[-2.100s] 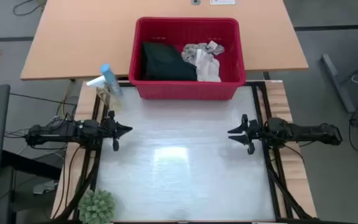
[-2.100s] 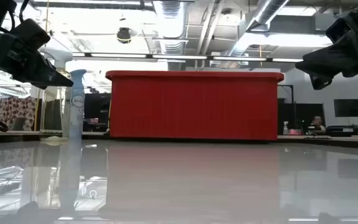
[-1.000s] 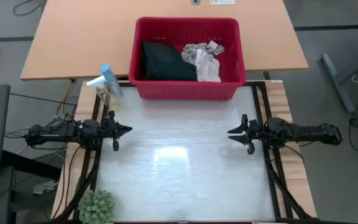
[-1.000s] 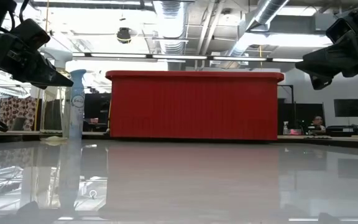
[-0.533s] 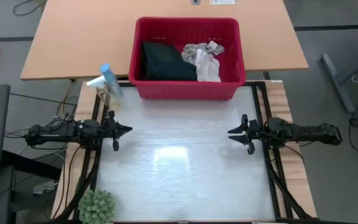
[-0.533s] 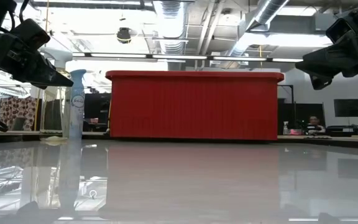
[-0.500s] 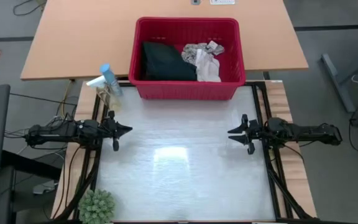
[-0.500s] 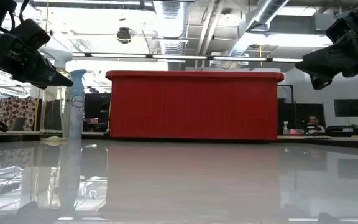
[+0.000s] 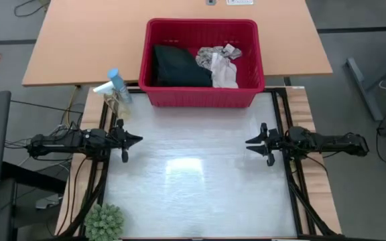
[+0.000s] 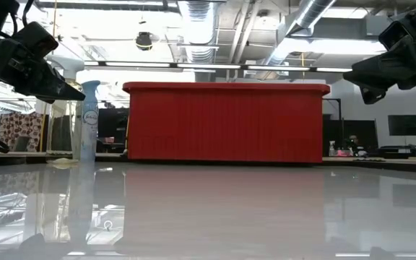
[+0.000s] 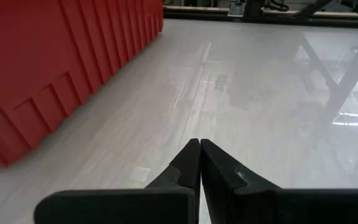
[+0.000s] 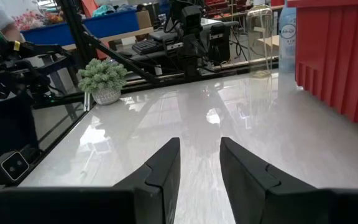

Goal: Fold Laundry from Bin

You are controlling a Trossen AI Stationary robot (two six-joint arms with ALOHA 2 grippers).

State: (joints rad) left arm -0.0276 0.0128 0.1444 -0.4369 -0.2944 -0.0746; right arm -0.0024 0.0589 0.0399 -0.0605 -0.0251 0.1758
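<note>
Table: pale glossy top, bare in the middle, light glare near its centre.

Bin: red, slotted sides, sat at the far edge of the table, midway between the two arms. Low view showed its long red wall square-on; contents hidden from that height.

Laundry, all inside the bin:
- dark blackish-green garment filled the bin's left half, heaped against the near wall.
- leaf-patterned white-grey cloth lay crumpled right of centre, touching the dark garment.
- small whitish cloth sat just in front of the patterned one, toward the bin's near wall; where one ended and the other began was hard to tell from above.

Left gripper: hung above the table, near-left of the bin, pointing inward. Fingers pressed together, nothing between them; the left wrist view showed the tips meeting, with the bin's side beside them.

Right gripper: hung near-right of the bin, pointing inward at the left one, well apart from it. Fingers stood apart, empty.

Spray bottle: just off the bin's left near corner, upright.

Small green plant: far from the bin, at the table's near left corner.
</note>
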